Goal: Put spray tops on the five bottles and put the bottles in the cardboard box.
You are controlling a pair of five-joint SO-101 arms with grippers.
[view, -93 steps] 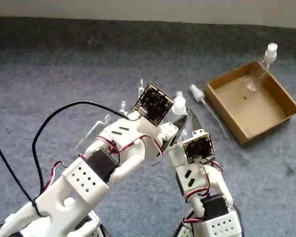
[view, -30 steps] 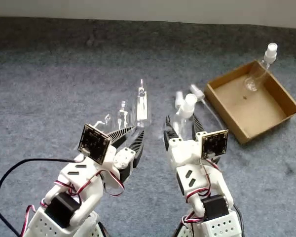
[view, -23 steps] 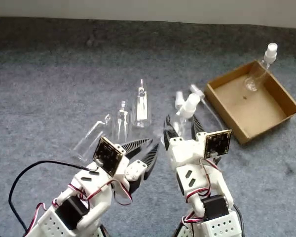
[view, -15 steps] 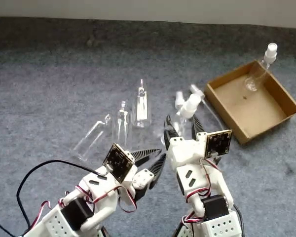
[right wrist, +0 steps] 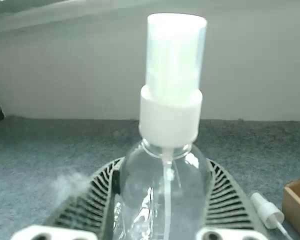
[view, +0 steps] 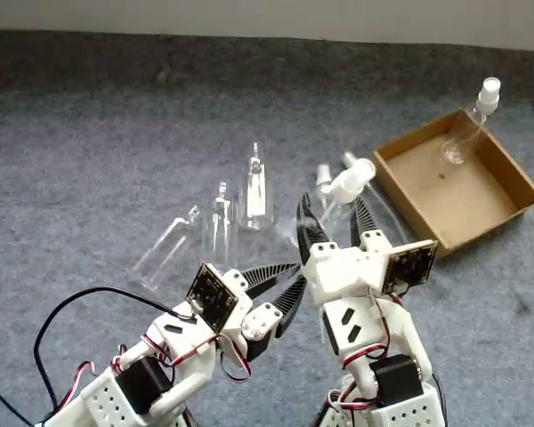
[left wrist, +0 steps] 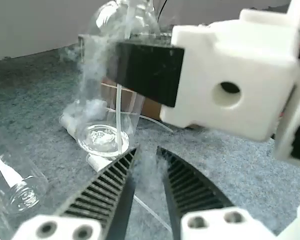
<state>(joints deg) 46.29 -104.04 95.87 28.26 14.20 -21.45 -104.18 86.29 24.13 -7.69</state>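
My right gripper (view: pixel 332 215) is shut on a clear bottle (right wrist: pixel 162 200) and holds it upright off the carpet. A white spray top (view: pixel 351 181) sits on the bottle's neck, its tube running down inside. My left gripper (view: pixel 298 274) hangs shut with nothing in it, just beside the held bottle's base (left wrist: pixel 102 140). Three clear bottles without tops lie on the carpet, all on their sides (view: pixel 165 251). A bottle with a spray top (view: pixel 474 120) leans in the far corner of the cardboard box (view: pixel 507 173).
Two loose spray tops (view: pixel 324 175) with thin tubes lie on the carpet between the held bottle and the box; one (right wrist: pixel 267 210) shows past the right fingers. A black cable (view: pixel 62 311) loops beside the left arm. Grey carpet spreads far and left.
My left gripper let go of the spray top, drew back low toward the near edge, then edged in beside the right gripper. The right gripper lifted the capped bottle and turned it slightly toward the box.
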